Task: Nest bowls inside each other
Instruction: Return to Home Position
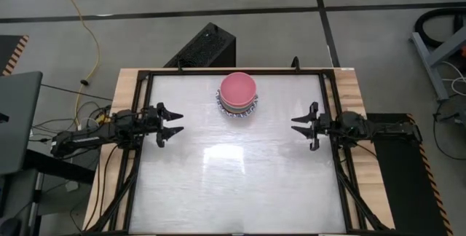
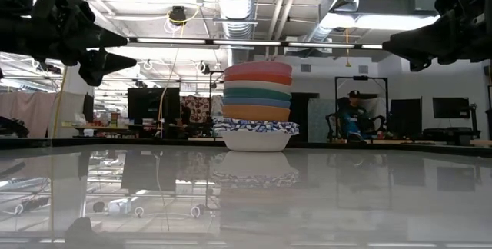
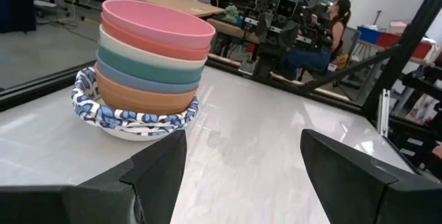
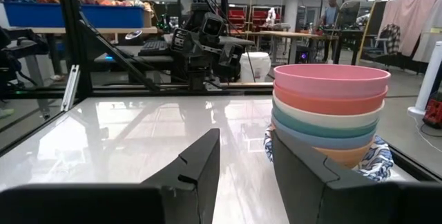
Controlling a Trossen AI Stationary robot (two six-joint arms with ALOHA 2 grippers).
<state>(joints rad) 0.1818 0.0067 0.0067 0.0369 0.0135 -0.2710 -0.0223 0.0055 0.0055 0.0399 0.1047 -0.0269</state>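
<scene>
The bowls [image 1: 239, 95] stand nested in one stack near the table's far edge, at its middle. The pink bowl [image 3: 157, 23] is on top; below it come red, cream, teal, blue and orange ones. The stack [image 2: 257, 104] rests in white bowls with blue patterned rims [image 3: 135, 117], whose base is on the table. My left gripper [image 1: 172, 122] hovers open at the table's left edge, its fingers pointing level toward the right. My right gripper [image 1: 304, 127] hovers open at the right edge, pointing left. Neither touches the stack [image 4: 330, 117].
A black frame [image 1: 145, 76] runs around the glossy white tabletop [image 1: 240, 178], which lies bare in front of the stack. Beyond the table, a person [image 2: 352, 114] sits in the room. A black box [image 1: 206, 46] lies on the floor behind the far edge.
</scene>
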